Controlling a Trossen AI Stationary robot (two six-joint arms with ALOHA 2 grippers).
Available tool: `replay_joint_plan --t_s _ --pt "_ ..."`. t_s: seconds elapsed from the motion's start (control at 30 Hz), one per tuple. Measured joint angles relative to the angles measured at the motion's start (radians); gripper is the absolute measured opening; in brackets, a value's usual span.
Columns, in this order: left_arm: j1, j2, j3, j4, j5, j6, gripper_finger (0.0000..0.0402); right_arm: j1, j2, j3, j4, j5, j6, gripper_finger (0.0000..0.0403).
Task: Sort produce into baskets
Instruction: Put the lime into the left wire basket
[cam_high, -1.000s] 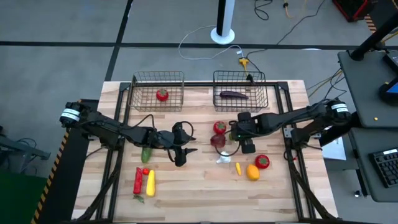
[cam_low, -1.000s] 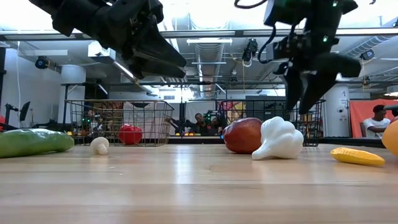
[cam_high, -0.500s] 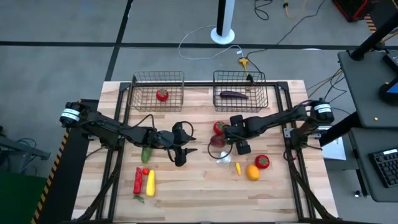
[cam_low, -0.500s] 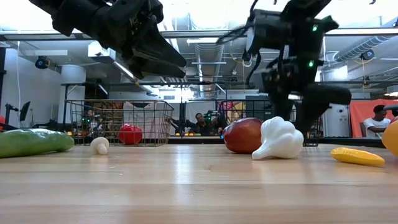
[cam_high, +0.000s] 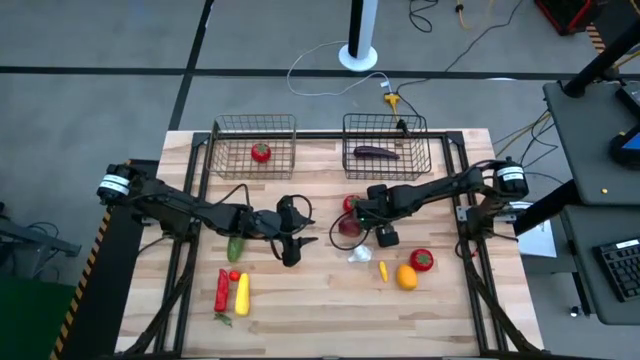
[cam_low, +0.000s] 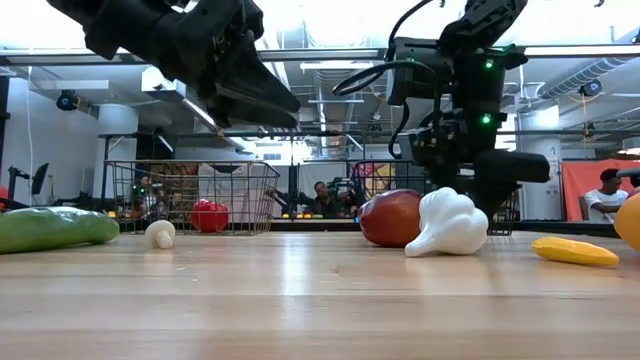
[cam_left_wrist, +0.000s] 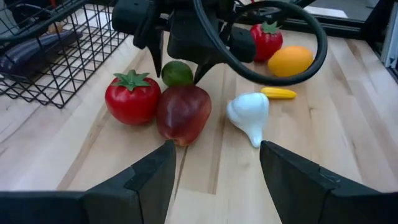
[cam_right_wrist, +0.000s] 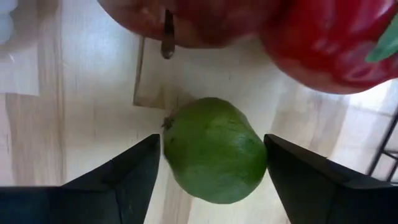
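Note:
A green round fruit (cam_right_wrist: 214, 149) lies on the table beside a red tomato (cam_high: 351, 203) and a dark-red fruit (cam_high: 349, 227). My right gripper (cam_high: 363, 213) is open and low over it, one finger (cam_right_wrist: 127, 180) on each side. In the left wrist view the green fruit (cam_left_wrist: 177, 73) shows between those fingers. My left gripper (cam_high: 305, 230) is open and empty above the table's middle. The left basket (cam_high: 255, 130) holds a tomato (cam_high: 261, 153). The right basket (cam_high: 385, 128) holds a purple eggplant (cam_high: 375, 152). My right gripper comes at the green fruit from above, pointing down, with a finger close beside each flank (cam_right_wrist: 171, 146). I cannot tell whether the fingers touch it. The fruit lies on the table.
A white garlic (cam_high: 359, 255), a small yellow piece (cam_high: 383, 270), an orange (cam_high: 406, 277) and a tomato (cam_high: 421, 260) lie near the right. A green cucumber (cam_high: 235, 247), a red chili (cam_high: 221, 290) and a yellow piece (cam_high: 242, 292) lie near the left. A mushroom (cam_low: 160, 233) shows in the low view.
My right gripper has gone toward the table's left edge and down, from beside the red fruits to low over the green fruit. The produce has stayed in place.

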Motion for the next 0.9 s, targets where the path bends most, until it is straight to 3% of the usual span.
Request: replay_joint_plan --t_s 0.27,0.43,0.7,0.9 --pt "0.0 0.029 -0.001 0.019 -0.001 0.0 0.0215 -0.007 -0.003 0.001 -0.017 -0.008 0.031 0.0204" --pt "0.0 0.026 -0.001 0.024 0.0 0.0 0.0215 -0.007 -0.054 0.001 -0.028 -0.007 0.08 0.0203" --pt "0.0 0.016 -0.001 0.061 0.0 0.0 0.0215 0.021 -0.242 0.001 -0.034 0.0 0.203 0.0205" --pt "-0.024 -0.005 -0.001 0.081 0.001 0.046 0.0215 0.098 -0.36 -0.021 0.2 0.0 0.241 0.0207"
